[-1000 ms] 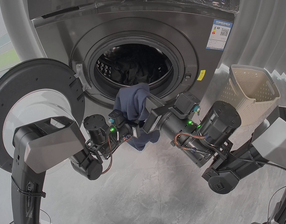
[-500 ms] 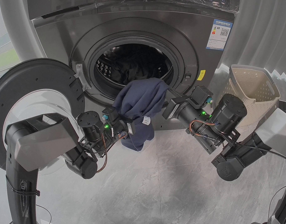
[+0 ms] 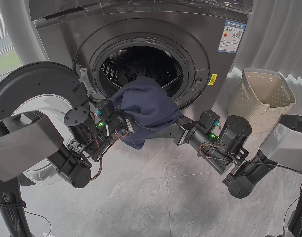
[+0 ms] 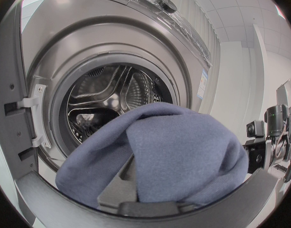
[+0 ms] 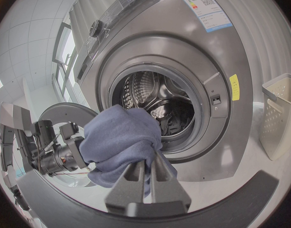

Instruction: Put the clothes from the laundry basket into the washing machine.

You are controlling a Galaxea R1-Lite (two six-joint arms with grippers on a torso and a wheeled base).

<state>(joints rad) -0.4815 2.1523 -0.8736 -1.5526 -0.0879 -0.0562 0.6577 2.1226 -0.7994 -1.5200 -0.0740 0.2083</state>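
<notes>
Raised and spread wider, the navy garment [image 3: 147,102] now laps the washing machine [image 3: 210,53] mouth's lower rim, tail hanging below. Your left gripper [image 4: 132,174] and right gripper [image 5: 147,167] are clamped on opposite edges. Probably light, limp: hold bunched folds.

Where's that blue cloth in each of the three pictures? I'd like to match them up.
Head view: cloth in the centre, across the drum mouth's lower edge, between both arms.
Left wrist view: cloth close up, in front of the drum mouth.
Right wrist view: cloth pinched in the right hand, before the drum mouth.
Shared landmark: the drum mouth.
</notes>
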